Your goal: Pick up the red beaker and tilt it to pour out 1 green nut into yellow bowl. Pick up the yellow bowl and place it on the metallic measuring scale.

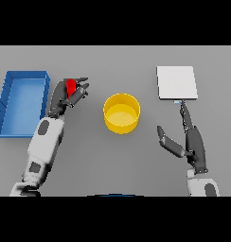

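Red beaker (70, 86) pinched in curled fingers (81, 89) of left hand (65, 97); yellow bowl (121, 113) just rightward and nearer of those fingers, so tilt that way; right hand (186, 142) spread, idle.

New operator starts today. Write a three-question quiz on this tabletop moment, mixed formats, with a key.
1. True or false: the left hand has its fingers curled round the red beaker.
2. Which thing lies between the two hands? A) blue tray B) yellow bowl C) metallic measuring scale
3. Fill in: the right hand is near the ____, its fingers open.

Key: 1 true; 2 B; 3 scale.
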You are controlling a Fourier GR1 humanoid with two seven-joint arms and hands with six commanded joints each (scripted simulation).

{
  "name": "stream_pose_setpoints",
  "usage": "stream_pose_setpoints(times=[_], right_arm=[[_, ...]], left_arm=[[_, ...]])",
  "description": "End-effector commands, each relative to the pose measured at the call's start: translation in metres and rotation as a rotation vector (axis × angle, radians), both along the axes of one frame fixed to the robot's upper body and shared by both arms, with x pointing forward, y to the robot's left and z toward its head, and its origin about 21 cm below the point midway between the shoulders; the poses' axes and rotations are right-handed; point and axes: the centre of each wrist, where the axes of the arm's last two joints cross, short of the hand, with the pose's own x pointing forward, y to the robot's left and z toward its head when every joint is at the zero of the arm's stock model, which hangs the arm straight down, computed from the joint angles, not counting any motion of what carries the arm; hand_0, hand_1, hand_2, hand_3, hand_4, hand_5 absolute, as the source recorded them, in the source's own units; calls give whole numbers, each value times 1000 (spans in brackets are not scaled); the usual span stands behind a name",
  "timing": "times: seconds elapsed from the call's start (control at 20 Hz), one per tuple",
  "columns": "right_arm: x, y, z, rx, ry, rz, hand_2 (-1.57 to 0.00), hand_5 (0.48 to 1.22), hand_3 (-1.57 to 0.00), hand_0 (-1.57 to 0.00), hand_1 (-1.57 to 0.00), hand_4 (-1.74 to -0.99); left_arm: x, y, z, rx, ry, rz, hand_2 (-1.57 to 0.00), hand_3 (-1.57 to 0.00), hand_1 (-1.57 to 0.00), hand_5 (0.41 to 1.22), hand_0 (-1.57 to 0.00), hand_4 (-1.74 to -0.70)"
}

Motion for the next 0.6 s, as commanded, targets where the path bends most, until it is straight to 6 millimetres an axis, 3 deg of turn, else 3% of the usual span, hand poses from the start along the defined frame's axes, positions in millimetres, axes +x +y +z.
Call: stream_pose_setpoints(times=[0.0, 0.25, 0.4, 0.55], right_arm=[[-1, -5, -3, -16, 23, -16, 1, 646, 1, 1, 1, -1258], [-1, -2, -3, -26, 5, -10, 1, 654, 1, 1, 1, -1263], [0, -1, -2, -37, -4, -2, 1, 663, 1, 1, 1, -1257], [0, -1, -1, -61, 15, -13, 1, 674, 1, 1, 1, -1256]], left_arm=[[0, -2, 3, -19, -14, 8, -1513, -1491, -1511, 1128, -1509, -1664], [3, 0, 32, 34, -95, -12, -1552, -1545, -1551, 1114, -1551, -1716], [4, -6, 55, 206, -104, -87, -1561, -1558, -1561, 1121, -1561, -1728], [1, -15, 65, 353, -98, -155, -1565, -1562, -1565, 1122, -1564, -1733]])
